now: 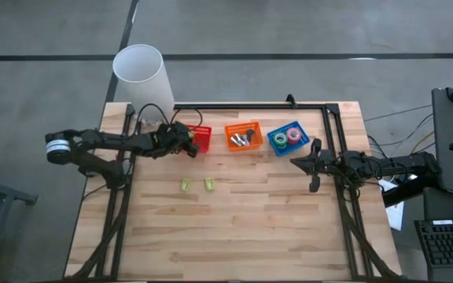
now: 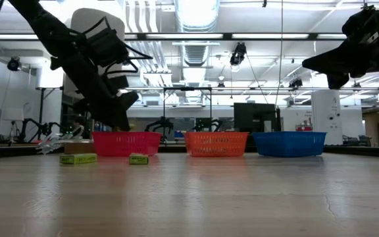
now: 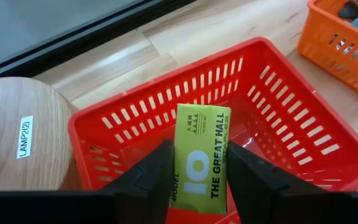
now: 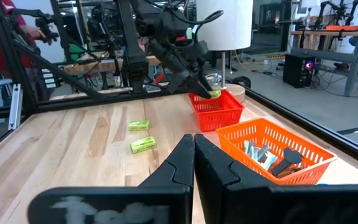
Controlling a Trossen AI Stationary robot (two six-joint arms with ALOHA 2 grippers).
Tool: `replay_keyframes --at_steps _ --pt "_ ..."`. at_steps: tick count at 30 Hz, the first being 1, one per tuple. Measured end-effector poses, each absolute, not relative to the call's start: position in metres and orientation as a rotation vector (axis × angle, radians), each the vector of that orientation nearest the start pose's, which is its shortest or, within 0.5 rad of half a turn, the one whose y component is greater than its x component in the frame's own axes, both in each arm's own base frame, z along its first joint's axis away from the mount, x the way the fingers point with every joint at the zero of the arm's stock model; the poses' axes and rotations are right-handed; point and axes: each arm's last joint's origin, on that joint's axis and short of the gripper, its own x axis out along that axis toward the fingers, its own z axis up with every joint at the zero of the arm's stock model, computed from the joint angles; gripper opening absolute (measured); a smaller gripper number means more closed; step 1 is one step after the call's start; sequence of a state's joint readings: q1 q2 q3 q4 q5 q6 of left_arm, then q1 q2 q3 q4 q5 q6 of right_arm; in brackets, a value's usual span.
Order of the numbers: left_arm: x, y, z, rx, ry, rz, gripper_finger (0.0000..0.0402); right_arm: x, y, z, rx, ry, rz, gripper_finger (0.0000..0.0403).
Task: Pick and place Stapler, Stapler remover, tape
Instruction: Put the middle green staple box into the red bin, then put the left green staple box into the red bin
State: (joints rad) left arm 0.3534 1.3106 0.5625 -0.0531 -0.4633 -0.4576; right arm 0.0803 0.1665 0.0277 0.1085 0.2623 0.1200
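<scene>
My left gripper [image 3: 199, 186] is shut on a yellow-green staples box [image 3: 201, 152] above the red basket [image 1: 202, 138], which the low view [image 2: 126, 142] also shows. Two more such boxes [image 1: 185, 185] [image 1: 208, 184] lie flat on the table. The orange basket [image 1: 244, 135] holds grey and dark metal tools. The blue basket [image 1: 288, 137] holds a green tape roll [image 1: 280, 139] and a pink one [image 1: 294, 134]; blue and red rolls do not show. My right gripper [image 1: 295, 163] waits shut above the table, near the blue basket. My left gripper pinches the staples box by its two long sides [image 3: 178, 155] between its two fingers [image 3: 151, 177]. It comes slanting down from the table's left. The box is lifted clear and hangs over the inside of the red basket [image 3: 278, 124], its printed face toward the wrist camera.
A white lamp shade [image 1: 141, 75] stands at the far left corner, its round wooden base [image 3: 11, 130] right beside the red basket. The three baskets stand in a row near the far edge. A black frame rail [image 1: 250, 106] runs along the far side. Bare wood lies toward the near edge.
</scene>
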Motion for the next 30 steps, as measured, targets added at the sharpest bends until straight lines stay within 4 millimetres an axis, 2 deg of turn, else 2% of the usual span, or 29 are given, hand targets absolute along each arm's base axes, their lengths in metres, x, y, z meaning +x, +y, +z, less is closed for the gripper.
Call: replay_keyframes --at_steps 18,26,30 --pt "0.219 0.093 0.172 -0.391 0.607 0.939 0.0174 0.107 0.001 0.17 0.114 0.019 -0.184 0.0008" --pt "0.229 0.077 0.194 -0.645 0.563 0.566 0.0175 0.107 0.001 0.17 0.115 0.019 -0.183 0.0008" --pt "0.23 0.061 0.202 -0.687 0.551 0.464 0.0175 0.107 0.001 0.17 0.114 0.019 -0.184 0.0008"
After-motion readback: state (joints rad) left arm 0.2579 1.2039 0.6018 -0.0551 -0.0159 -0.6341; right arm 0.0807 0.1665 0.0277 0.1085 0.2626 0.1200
